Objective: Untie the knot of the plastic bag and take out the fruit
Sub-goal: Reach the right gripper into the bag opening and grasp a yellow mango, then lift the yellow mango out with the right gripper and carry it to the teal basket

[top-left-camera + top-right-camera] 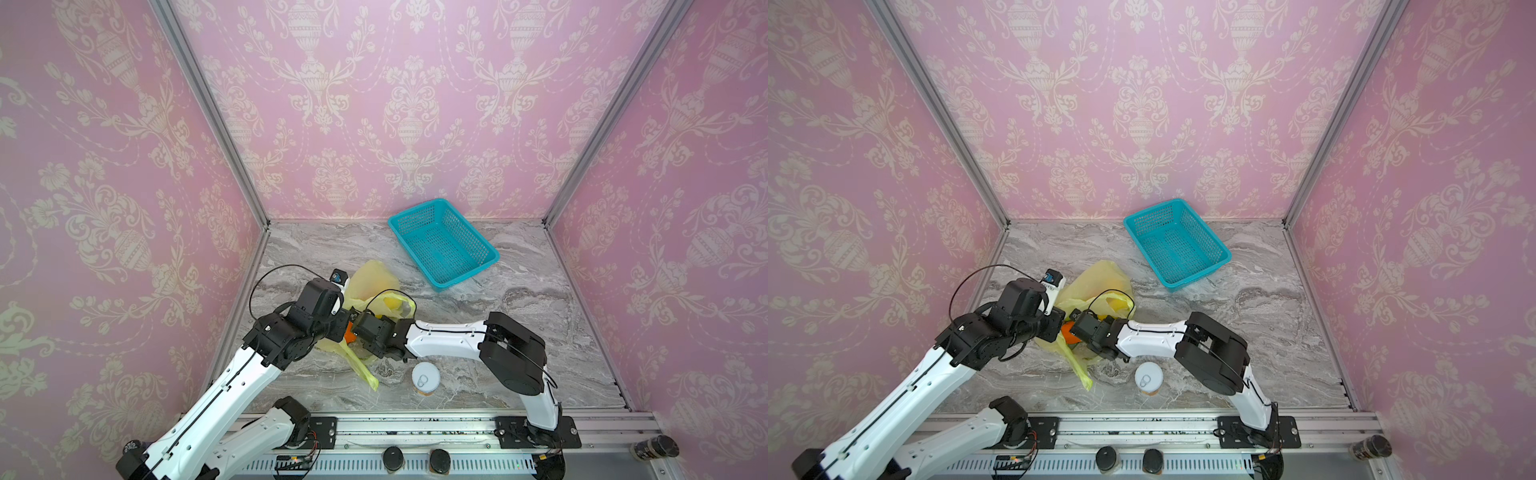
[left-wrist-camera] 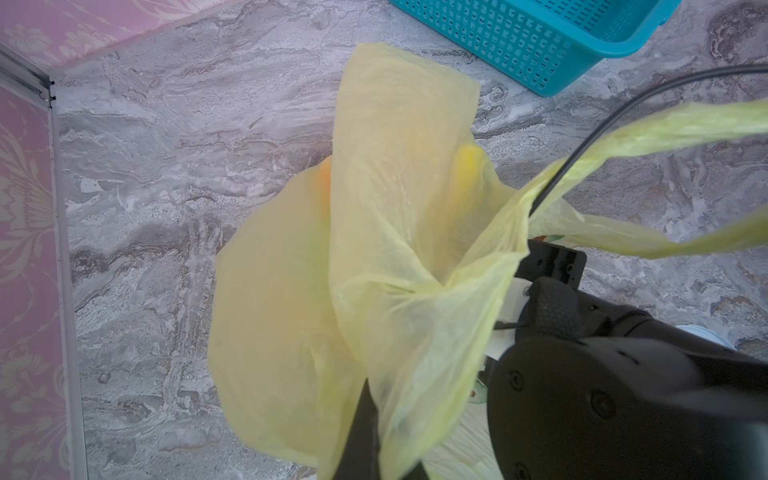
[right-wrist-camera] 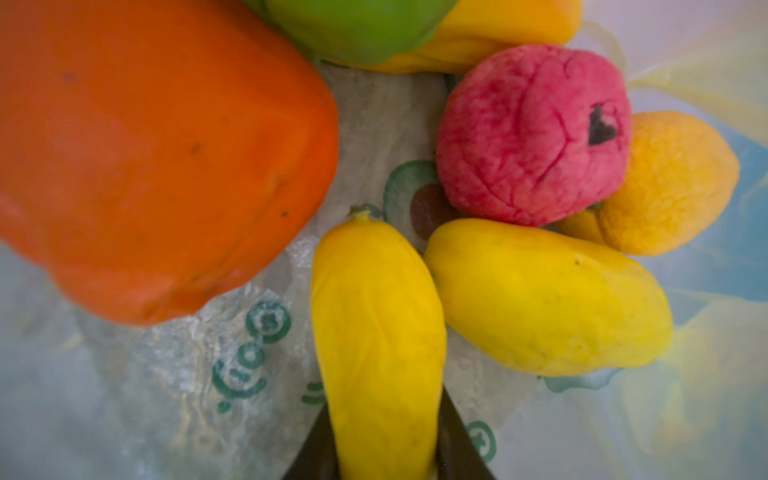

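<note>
Surface noted as a grey marble-patterned tabletop [image 1: 519, 299], enclosed on three sides by pink damask-papered walls [image 1: 415, 104] with aluminium corner posts [image 1: 208, 112]. In both top views a teal mesh plastic basket [image 1: 442, 243] is seen near the back wall and a white-lidded can [image 1: 1148, 379] near the front. The thin yellow-green plastic bag [image 1: 372, 278] is found left of centre, between the two wrists, which hide both grippers. Only in the left wrist view is the left gripper [image 2: 374, 440] seen, pinched shut on raised bag film, with handle strips [image 2: 665, 129] trailing loose. Only in the right wrist view is the bag's inside shown: the right gripper [image 3: 384, 403] is closing on an elongated yellow toy fruit [image 3: 378, 324], beside a second yellow fruit [image 3: 548, 299], a pink-red round fruit [image 3: 532, 133], an orange fruit [image 3: 158, 158] and a green fruit [image 3: 357, 25].
</note>
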